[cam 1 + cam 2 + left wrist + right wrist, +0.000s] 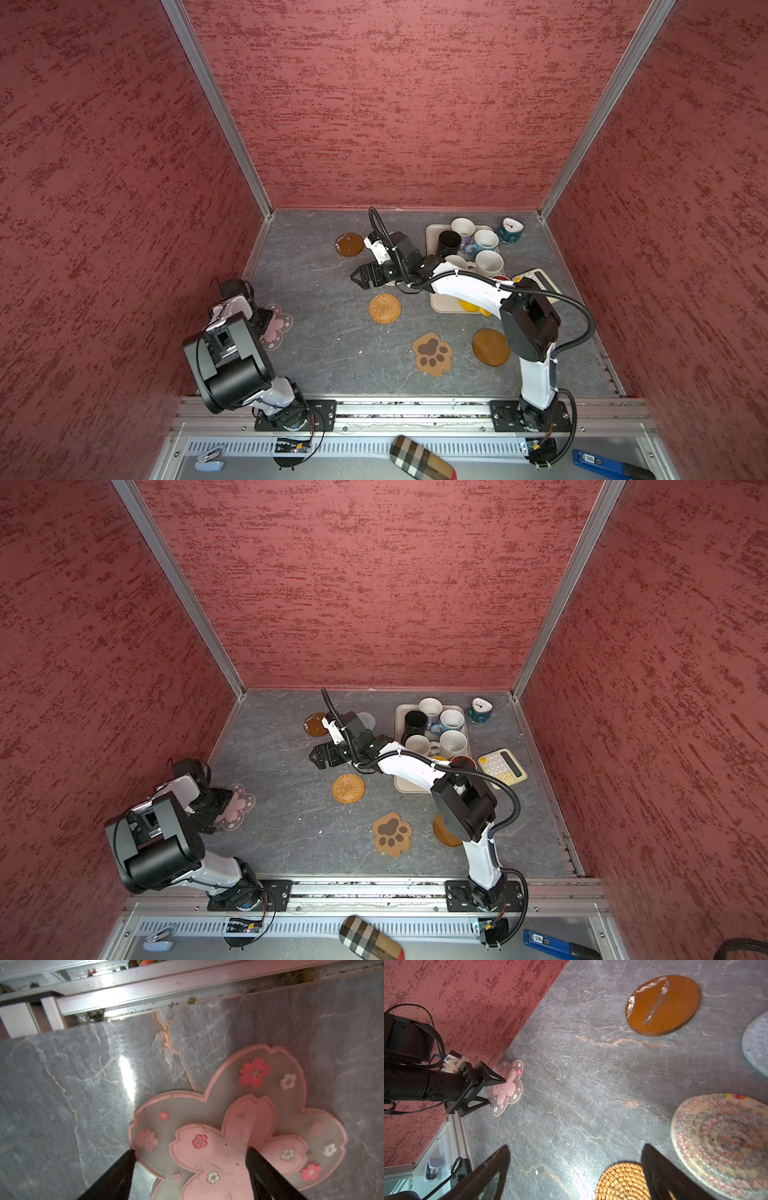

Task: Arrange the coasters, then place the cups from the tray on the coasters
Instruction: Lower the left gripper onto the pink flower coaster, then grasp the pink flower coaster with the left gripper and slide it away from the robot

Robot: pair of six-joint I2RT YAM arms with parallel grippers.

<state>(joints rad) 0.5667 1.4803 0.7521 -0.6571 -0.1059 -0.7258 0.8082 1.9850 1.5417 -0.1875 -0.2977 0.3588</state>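
So the left fingers (pixel 118 1176) are spread wide, straddling the pink flower coaster (pixel 207 1155), which lies flat on the desk (pixel 324 340) by the left wall; one tip sits on it, the other at its edge, nothing pinched; the right fingers (pixel 656 1172) gape fully apart over bare desk, holding nothing, just beside the rattan coaster (pixel 385 308).

Coasters, I count seven: flower, rattan, paw coaster (pixel 432 354), back brown disc (pixel 349 244), front brown disc (pixel 490 347), grey woven round (pixel 366 719), beige woven round (pixel 720 1140).

Cups, seven, all on the tray (pixel 432 239) back right: black cup (pixel 449 243); yellow cup (pixel 469 306); red-lined cup (pixel 462 762); blue-handled cup (pixel 485 239); lavender-handled cup (pixel 462 226); plain white cup (pixel 457 262); second plain white cup (pixel 489 262).
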